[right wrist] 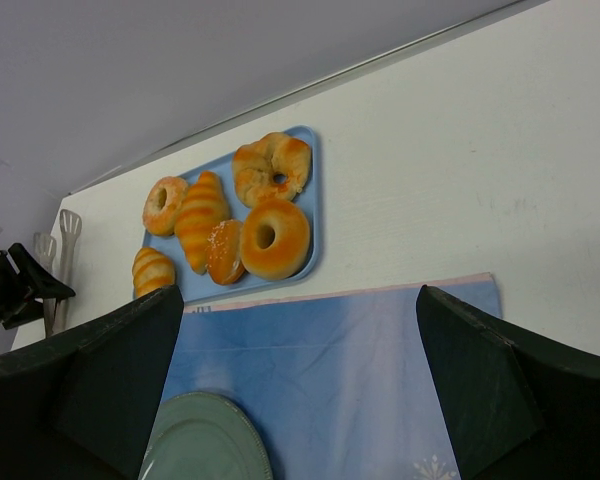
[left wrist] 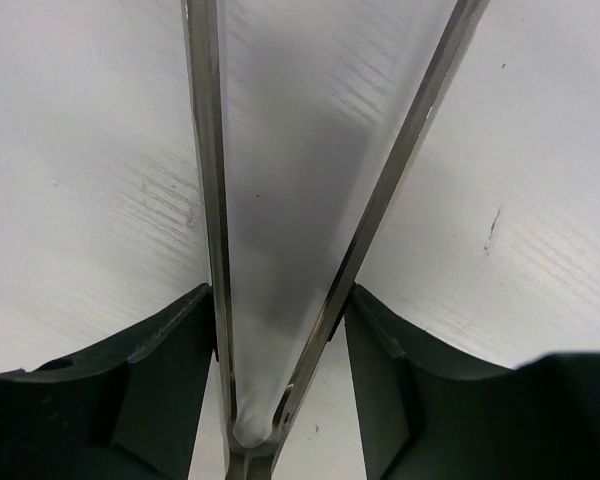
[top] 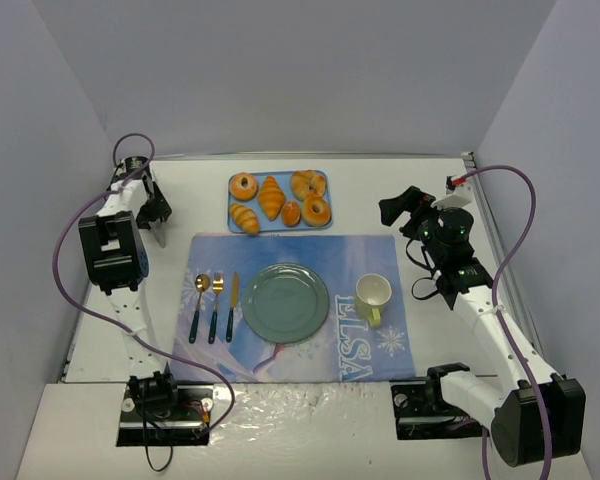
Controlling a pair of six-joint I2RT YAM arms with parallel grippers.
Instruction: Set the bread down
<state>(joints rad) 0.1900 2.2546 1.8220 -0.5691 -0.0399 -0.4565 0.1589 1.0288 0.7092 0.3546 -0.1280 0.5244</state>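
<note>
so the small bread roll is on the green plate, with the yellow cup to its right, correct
No, the top external view shows the bread on the blue tray, at its near-left corner. The yellow cup is to the green plate's right.

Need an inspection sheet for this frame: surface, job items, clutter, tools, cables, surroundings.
Surface: white table; blue ELSA mat lying flat.
Job's things: bread at the near-left corner of the blue tray; green plate bare.
Clutter: large croissant and doughnuts on the tray; yellow cup; spoon, fork and knife left of the plate.
Grippers: left tool shut on metal tongs, left of the tray; right tool open, holding nothing.
Cables: purple cables looped beside both arms, off the mat.
Surroundings: plain grey walls; nothing else seen.
</note>
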